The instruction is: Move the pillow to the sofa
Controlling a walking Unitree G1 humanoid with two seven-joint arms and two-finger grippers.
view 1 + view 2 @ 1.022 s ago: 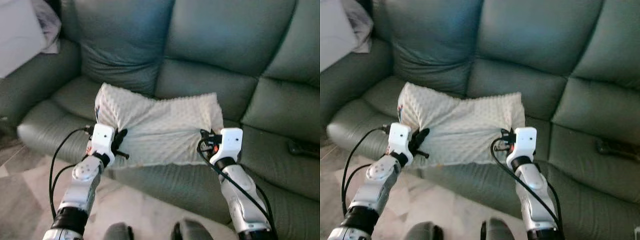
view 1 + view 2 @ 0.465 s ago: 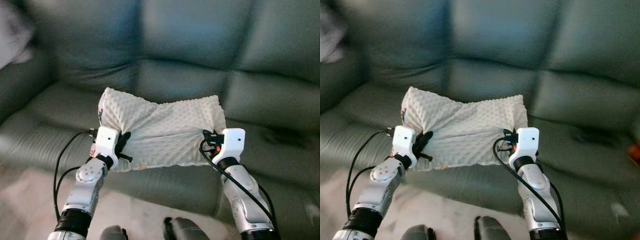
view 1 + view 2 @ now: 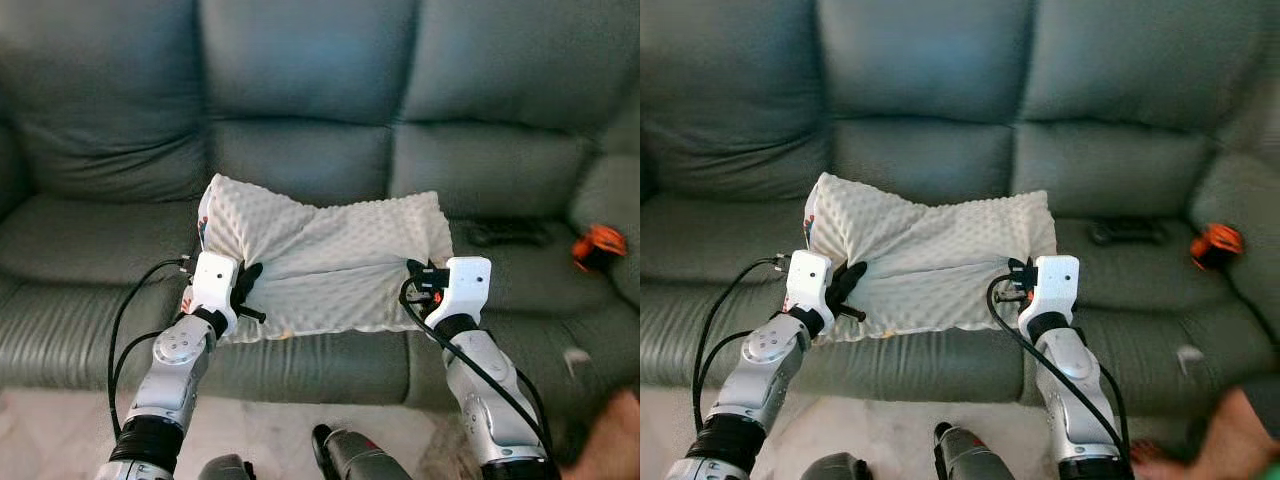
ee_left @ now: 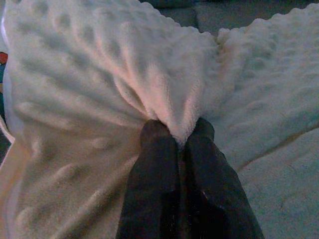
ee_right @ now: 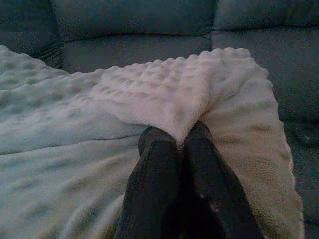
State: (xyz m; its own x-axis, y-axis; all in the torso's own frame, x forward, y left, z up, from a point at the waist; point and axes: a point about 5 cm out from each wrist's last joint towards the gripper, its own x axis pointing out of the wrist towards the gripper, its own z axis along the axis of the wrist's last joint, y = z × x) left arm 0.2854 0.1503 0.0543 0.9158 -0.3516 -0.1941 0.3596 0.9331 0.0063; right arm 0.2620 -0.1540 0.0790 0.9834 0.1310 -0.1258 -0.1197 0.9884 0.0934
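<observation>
The left tool (image 4: pixel 177 142) and right tool (image 5: pixel 175 139) each pinch a fold of the cream pillow (image 3: pixel 325 265), held over the middle seat of the green sofa (image 3: pixel 300 160). Best keep both level, carry it forward above the cushion, lower, then release together.

Sofa (image 3: pixel 300 160) left and middle seats lay open; black remote (image 3: pixel 507 232) and orange object (image 3: pixel 597 243) sat on right seat, a person's foot (image 3: pixel 1230 445) at right front corner.

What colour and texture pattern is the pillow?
The pillow is cream-white with a raised bubble-dot pattern, clearest in the left wrist view.
</observation>
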